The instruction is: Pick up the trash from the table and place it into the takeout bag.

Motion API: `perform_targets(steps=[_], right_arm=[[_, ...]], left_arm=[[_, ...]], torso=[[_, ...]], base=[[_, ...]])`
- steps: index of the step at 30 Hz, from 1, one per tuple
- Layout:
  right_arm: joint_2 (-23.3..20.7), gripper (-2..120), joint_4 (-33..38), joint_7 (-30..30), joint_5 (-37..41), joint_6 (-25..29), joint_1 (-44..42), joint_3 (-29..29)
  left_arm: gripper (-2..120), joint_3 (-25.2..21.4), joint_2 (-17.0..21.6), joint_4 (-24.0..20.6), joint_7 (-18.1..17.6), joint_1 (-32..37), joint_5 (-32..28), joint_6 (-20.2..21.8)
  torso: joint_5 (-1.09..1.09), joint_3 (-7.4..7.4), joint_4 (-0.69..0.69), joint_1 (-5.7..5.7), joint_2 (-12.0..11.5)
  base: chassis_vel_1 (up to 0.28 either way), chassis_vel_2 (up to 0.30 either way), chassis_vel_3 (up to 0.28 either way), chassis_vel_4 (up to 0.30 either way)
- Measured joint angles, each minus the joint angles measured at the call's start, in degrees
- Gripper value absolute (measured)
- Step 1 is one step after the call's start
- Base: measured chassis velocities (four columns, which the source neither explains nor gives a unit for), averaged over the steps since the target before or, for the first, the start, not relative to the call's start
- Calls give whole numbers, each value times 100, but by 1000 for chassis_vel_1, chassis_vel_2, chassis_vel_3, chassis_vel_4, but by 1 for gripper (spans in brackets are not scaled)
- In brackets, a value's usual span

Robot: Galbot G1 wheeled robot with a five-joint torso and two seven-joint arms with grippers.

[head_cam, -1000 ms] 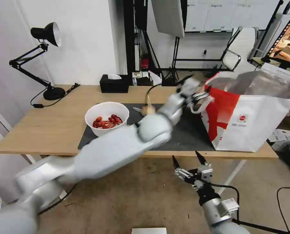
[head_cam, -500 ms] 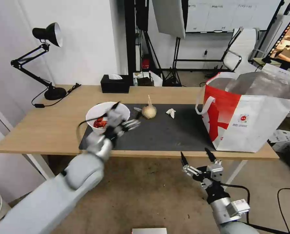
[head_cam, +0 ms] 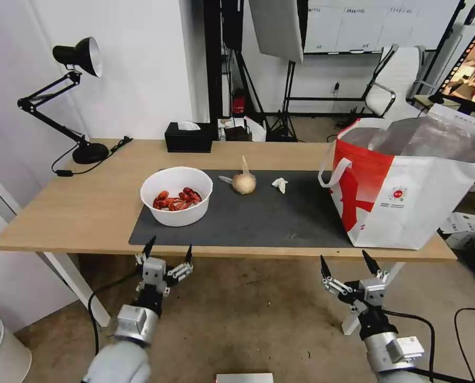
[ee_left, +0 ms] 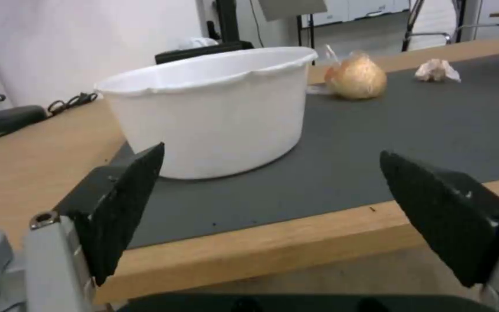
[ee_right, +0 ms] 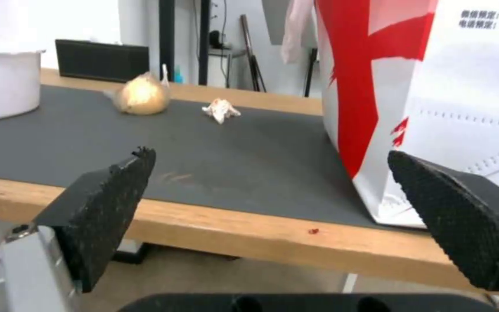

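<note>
Since a second ago the left arm has swung back from the takeout bag (head_cam: 407, 197); left gripper (head_cam: 168, 252) now hangs just in front of the table's (head_cam: 77, 207) front edge, jaws spread, empty. Right gripper (head_cam: 349, 263) sits about as high as before, also in front of the front edge, near the bag, jaws released, empty. Light-wood tabletop carries one dark grey mat (head_cam: 258, 218). On the mat: one white bowl of red crayfish shells (head_cam: 176, 196) at its left end, one tan onion-shaped bundle (head_cam: 243, 182) mid-mat toward the back, one crumpled tissue (head_cam: 280, 184) just right of it. One bag stands upright at the mat's right end. Behind: one black desk lamp (head_cam: 72, 96), one black tissue box (head_cam: 188, 138), white wall, studio stands.
</note>
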Motion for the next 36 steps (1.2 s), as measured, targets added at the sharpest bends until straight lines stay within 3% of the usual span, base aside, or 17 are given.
perform_targets(steps=[13, 19, 23, 27, 28, 31, 33, 34, 36], right_arm=[[76, 100, -5, -10, 24, -97, -17, -164], [-201, 100, 175, 8, 603, -491, 358, -567], [-649, 100, 237, 11, 1350, -1055, 1241, -1054], [-1395, 100, -83, 279, 2505, -1748, 3043, -1933], [-1395, 100, -83, 279, 2505, -1748, 3043, -1933], [-1621, 100, -672, 753, 3150, -2049, 4485, -2675], [-1623, 100, -714, 781, 3171, -2058, 4559, -2722], [-1588, 100, -1103, 1145, 3283, -2224, 5179, -3164], [-1493, 100, -1355, 1497, 3368, -2392, 5534, -3415]], left_arm=[[100, -14, -24, -17, 75, 15, -50, 28], [100, -45, -6, -5, 116, 38, -69, 35], [100, -60, 18, -9, 132, 15, -79, 50], [100, -106, 11, -76, 138, 48, -82, 136], [100, -106, 11, -76, 138, 48, -82, 136], [100, -186, 12, -99, 135, 92, -81, 166], [100, -188, 13, -99, 135, 93, -81, 167], [100, -223, 8, -95, 131, 108, -81, 169], [100, -229, 2, -83, 130, 113, -81, 169]], torso=[[-1, 0, 0, 1, -1], [-1, 1, -1, 1, -1], [0, 1, 0, 1, -1], [0, 2, 0, 2, -2], [0, 2, 0, 2, -2], [-2, 2, 2, 3, -2], [-2, 2, 2, 3, -2], [-2, 2, 2, 3, -1], [1, 2, 1, 3, -2]], base=[[0, 0, 0, 0], [0, 0, 0, 0], [0, 0, 0, 0], [0, 0, 0, 0], [0, 0, 0, 0], [0, 0, 0, 0], [0, 0, 0, 0], [0, 0, 0, 0], [0, 0, 0, 0]])
